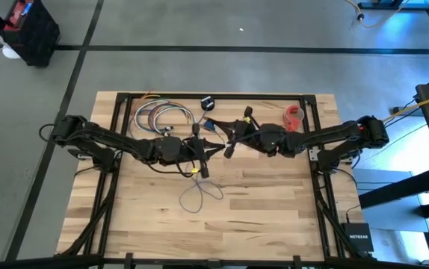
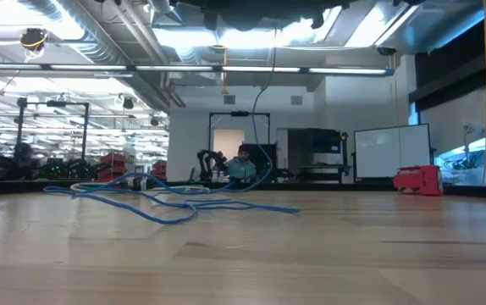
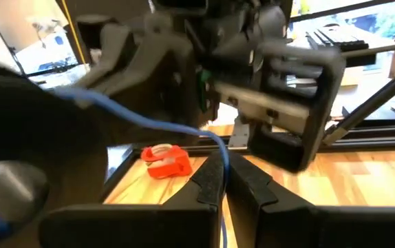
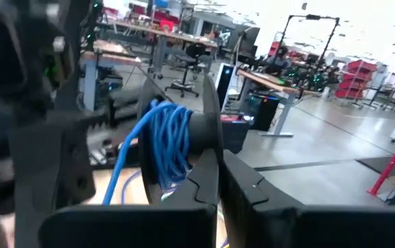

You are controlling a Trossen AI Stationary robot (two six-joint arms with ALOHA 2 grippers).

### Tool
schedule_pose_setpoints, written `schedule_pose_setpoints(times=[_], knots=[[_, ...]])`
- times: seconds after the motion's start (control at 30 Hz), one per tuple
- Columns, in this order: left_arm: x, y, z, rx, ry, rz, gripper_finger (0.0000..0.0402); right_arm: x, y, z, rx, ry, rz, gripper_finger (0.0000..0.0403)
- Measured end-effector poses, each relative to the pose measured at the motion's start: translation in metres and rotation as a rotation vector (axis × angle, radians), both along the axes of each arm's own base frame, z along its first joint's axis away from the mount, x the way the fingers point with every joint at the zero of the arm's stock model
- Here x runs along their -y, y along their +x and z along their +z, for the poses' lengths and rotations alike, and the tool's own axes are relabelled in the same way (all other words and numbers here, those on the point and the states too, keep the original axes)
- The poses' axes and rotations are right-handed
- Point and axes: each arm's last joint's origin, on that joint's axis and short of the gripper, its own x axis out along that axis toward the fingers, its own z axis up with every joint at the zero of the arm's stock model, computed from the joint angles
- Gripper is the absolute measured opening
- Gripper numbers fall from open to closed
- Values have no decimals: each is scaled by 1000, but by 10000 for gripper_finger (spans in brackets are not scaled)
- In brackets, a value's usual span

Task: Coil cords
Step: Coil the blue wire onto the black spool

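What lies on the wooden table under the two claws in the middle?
A loose loop of thin blue cord lies on the light wooden table just below the left claw. Directly under the right claw, the arms cover the table.

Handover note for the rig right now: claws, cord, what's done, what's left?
Left claw: shut on the blue cord, mid-table.
Right claw: shut, with a wound bundle of the cord at its fingers, right next to the left claw at table centre.
Cord: part is wound between the claws; a loose loop trails on the wood toward the front edge. In the low view, slack strands lie on the tabletop.
Separate multicoloured cable bundle sits at the back left, red tape roll at the back right; both untouched.
Done: several turns coiled.
Left: wind in the trailing loop, then set the coil down.
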Motion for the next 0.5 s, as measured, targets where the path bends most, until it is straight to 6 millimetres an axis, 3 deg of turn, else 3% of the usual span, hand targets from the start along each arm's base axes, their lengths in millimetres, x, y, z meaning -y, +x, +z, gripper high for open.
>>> schedule_pose_setpoints(times=[0.23, 0.5], knots=[[-1, -1, 2, -2, 17, 6, 7, -1, -15, 36, 85, -9, 28, 5], [-5, 0, 3, -2, 25, 16, 8, -1, -36, 59, 137, -13, 69, 5]])
